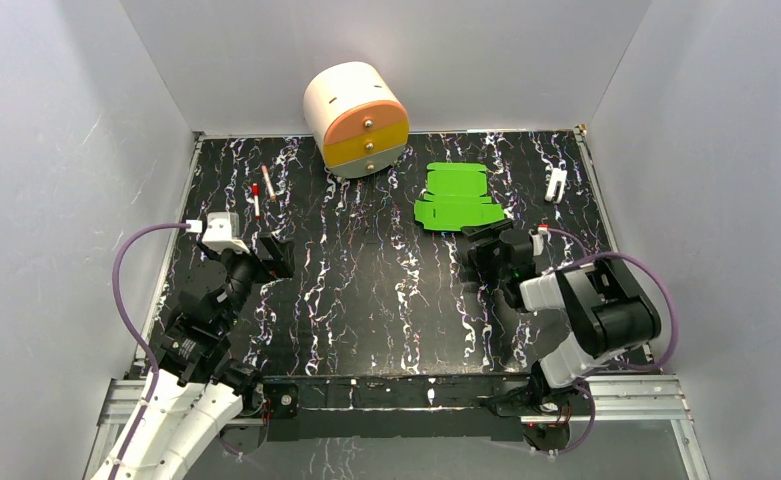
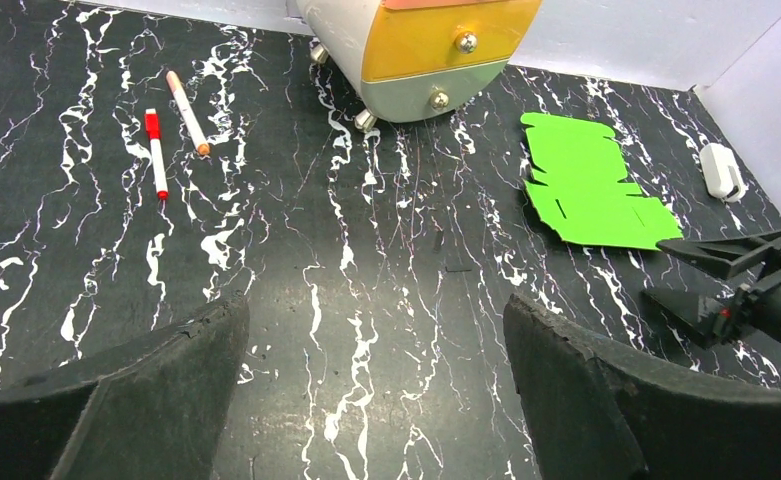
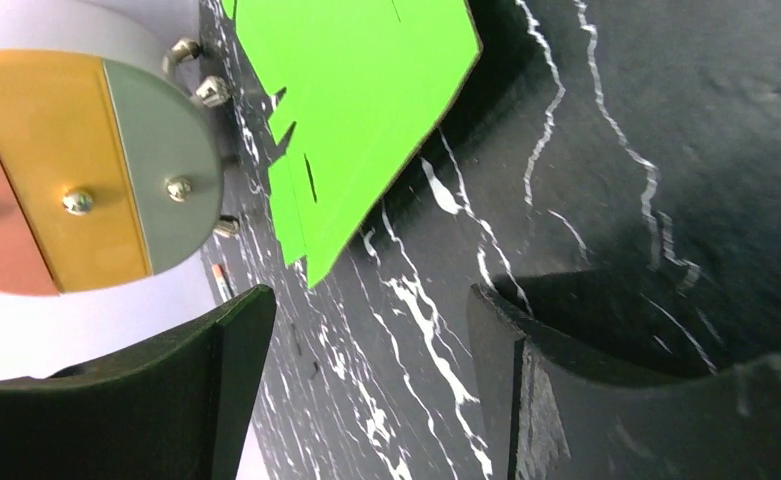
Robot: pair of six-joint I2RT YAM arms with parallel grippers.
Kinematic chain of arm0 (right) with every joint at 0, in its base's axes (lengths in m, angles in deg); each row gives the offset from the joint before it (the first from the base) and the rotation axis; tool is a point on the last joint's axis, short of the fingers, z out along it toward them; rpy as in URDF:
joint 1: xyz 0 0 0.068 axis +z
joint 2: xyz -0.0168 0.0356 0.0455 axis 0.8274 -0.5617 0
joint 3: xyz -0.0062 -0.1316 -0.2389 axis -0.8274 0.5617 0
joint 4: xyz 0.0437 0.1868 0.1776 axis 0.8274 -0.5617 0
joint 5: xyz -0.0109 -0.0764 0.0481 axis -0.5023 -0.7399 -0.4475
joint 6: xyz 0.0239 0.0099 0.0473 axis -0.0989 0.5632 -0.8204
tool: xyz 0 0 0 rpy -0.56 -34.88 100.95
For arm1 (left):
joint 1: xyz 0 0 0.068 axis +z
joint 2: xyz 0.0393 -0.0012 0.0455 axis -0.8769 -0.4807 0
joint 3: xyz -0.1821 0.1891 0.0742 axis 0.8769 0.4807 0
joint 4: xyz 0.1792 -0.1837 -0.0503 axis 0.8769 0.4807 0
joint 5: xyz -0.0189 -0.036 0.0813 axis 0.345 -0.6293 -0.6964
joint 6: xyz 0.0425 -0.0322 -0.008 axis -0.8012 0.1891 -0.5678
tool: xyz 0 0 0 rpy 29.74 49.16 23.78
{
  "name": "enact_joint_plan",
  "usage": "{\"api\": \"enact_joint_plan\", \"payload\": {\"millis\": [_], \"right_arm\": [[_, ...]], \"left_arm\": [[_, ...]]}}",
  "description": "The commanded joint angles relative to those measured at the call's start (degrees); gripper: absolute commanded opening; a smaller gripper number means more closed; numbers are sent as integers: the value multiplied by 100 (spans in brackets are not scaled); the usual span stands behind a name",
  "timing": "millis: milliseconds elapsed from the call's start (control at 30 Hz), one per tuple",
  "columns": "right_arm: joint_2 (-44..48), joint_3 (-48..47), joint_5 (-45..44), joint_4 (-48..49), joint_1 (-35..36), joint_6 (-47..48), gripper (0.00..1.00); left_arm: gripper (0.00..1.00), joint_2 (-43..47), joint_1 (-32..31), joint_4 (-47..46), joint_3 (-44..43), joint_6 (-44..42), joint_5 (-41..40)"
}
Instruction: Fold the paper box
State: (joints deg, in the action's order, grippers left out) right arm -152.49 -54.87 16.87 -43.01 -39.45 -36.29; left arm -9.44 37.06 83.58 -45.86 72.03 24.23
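Note:
The paper box (image 1: 455, 197) is a flat bright green die-cut sheet lying on the black marbled table, right of centre at the back; it also shows in the left wrist view (image 2: 588, 183) and the right wrist view (image 3: 361, 110). My right gripper (image 1: 488, 238) hovers just in front of the sheet's near edge, rolled on its side, open, with only bare table between its fingers (image 3: 368, 330). My left gripper (image 1: 271, 252) stays far to the left, wide open and empty (image 2: 376, 340).
A cream round drawer unit (image 1: 357, 118) with orange and yellow drawers stands at the back centre. Two pens (image 1: 262, 190) lie at the back left. A small white object (image 1: 556, 184) rests at the back right. Grey walls enclose the table.

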Motion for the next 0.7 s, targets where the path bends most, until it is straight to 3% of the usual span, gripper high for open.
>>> {"api": "enact_joint_plan", "payload": {"millis": [0, 333, 667], "right_arm": [[-585, -413, -642, 1014, 156, -649, 77], [-1785, -622, -1155, 1731, 220, -1620, 57], [-1925, -326, -1074, 2400, 216, -1505, 11]], "left_arm": [[95, 62, -73, -66, -80, -175, 17], [95, 15, -301, -42, -71, -281, -111], [95, 98, -324, 13, -57, -297, -157]]}}
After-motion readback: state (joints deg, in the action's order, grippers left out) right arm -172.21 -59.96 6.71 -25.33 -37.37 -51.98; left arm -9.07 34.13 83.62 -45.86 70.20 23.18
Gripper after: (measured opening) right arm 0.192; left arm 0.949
